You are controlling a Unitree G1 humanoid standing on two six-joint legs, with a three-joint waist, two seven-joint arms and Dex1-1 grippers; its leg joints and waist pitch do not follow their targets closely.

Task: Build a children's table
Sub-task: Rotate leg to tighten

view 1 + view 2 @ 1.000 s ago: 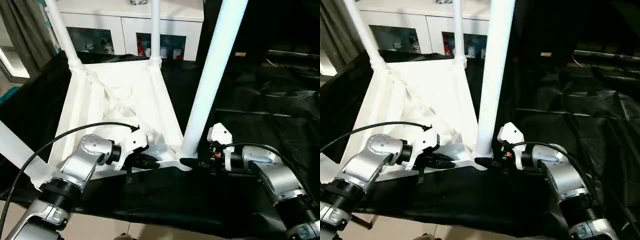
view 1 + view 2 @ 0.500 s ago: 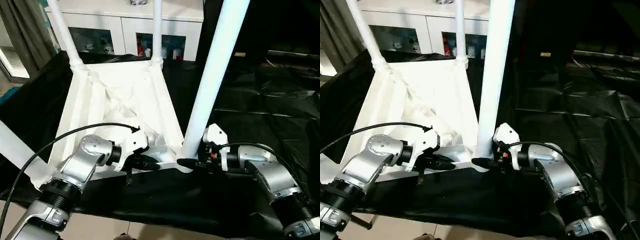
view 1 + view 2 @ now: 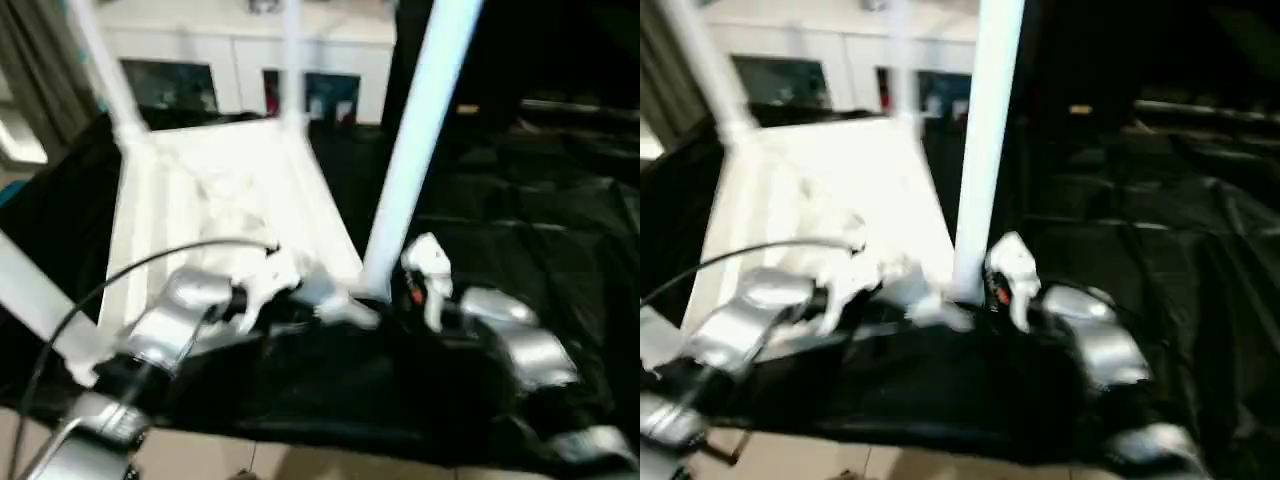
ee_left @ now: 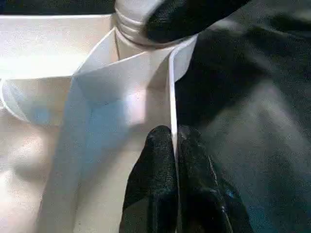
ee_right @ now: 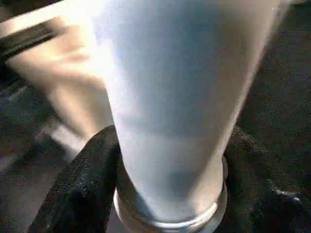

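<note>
The white tabletop [image 3: 220, 190] lies upside down on a black sheet, ribbed side up, with its legs standing in the corner sockets. My left gripper [image 4: 174, 145] is shut on the tabletop's thin near rim, close to the near right corner. The near right leg [image 3: 415, 150] rises from that corner. My right gripper [image 5: 170, 194] is shut on that leg's base, one black finger [image 5: 82, 179] on each side of it, just above the socket collar. Two more legs [image 3: 292, 60] stand at the far corners, and another leg [image 3: 30, 290] at the near left.
A white cabinet [image 3: 230, 60] with glass doors stands behind the tabletop. The black sheet [image 3: 540, 200] spreads wrinkled to the right. A black cable [image 3: 120, 275] loops over my left forearm. Pale floor [image 3: 300, 465] lies below the sheet's near edge.
My right gripper has closed on the base of the near right leg. The whole picture has shifted with the camera. My left gripper keeps its hold on the rim.
</note>
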